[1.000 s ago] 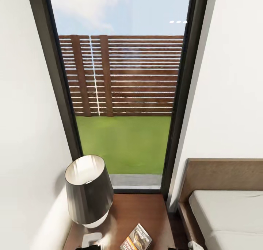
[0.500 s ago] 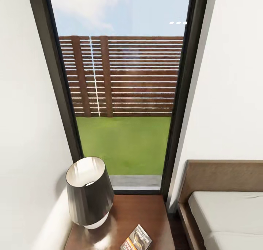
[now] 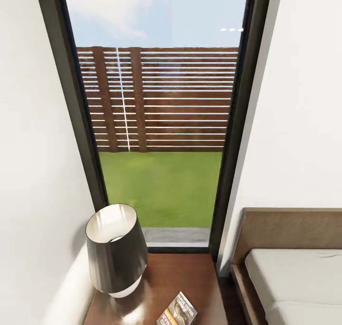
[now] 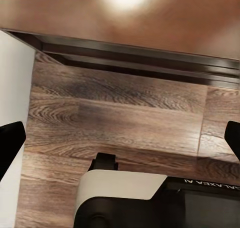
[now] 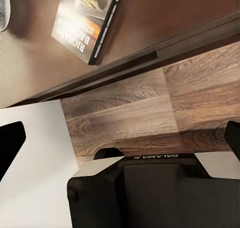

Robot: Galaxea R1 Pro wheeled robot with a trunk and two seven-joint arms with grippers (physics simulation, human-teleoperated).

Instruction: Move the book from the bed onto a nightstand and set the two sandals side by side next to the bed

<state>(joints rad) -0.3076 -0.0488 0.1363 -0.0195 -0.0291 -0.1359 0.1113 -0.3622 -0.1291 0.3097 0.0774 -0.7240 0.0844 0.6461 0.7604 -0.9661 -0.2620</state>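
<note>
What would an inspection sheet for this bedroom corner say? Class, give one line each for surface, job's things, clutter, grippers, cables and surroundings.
Surface: nightstand, glossy dark brown top, beside the bed.
Job's things: book lies flat on the nightstand near its front edge; the right wrist view shows "RICHARD" on its cover. Sandals: nothing seen.
Clutter: lamp with a dark shade stands on the nightstand, apart from the book.
Grippers: left and right both have jaws spread wide over the wood floor, nothing between them.
Cables: nothing seen.
Surroundings: white walls, tall black-framed window showing fence and grass.
</note>
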